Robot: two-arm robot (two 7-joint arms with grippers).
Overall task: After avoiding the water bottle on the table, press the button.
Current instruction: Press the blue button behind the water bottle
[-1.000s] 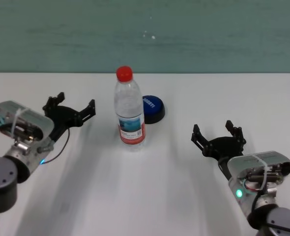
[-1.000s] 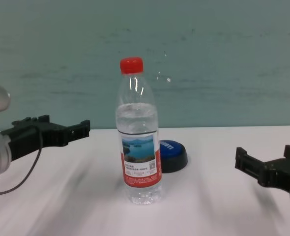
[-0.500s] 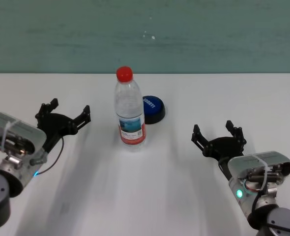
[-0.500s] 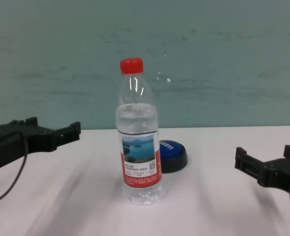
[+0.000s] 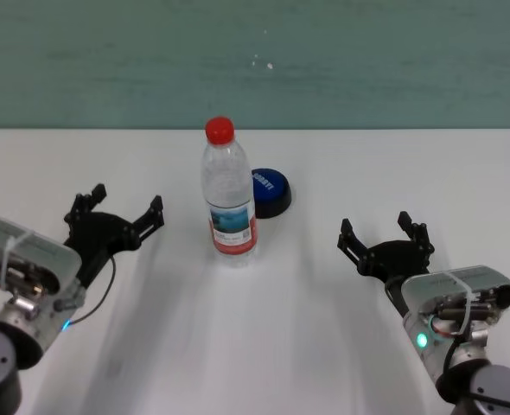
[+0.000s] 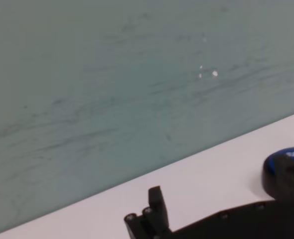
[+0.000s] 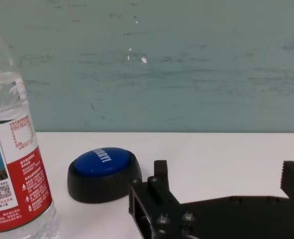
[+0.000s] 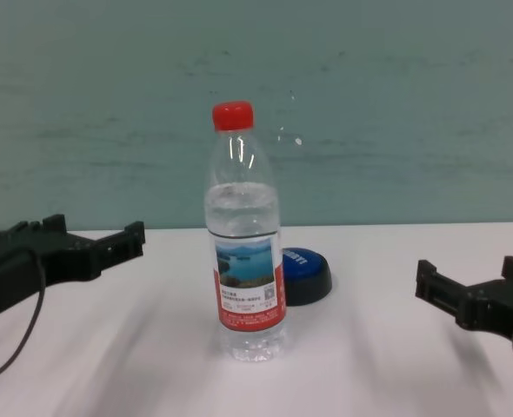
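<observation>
The water bottle [image 5: 228, 199], clear with a red cap and a lake label, stands upright mid-table; it also shows in the chest view [image 8: 245, 239] and the right wrist view [image 7: 15, 169]. Just behind it to the right sits the blue-topped button [image 5: 268, 191] on its black base, seen too in the chest view [image 8: 304, 274], the right wrist view [image 7: 105, 172] and the left wrist view [image 6: 286, 169]. My left gripper [image 5: 121, 214] is open, left of the bottle and apart from it. My right gripper [image 5: 385, 236] is open with nothing in it, near the front right.
The white table [image 5: 272, 346] runs wide on all sides, and a teal wall [image 5: 255, 60] stands behind its far edge.
My left arm has drawn back towards me, with its open gripper ending slightly farther from the bottle. The right arm, bottle and button have not moved.
</observation>
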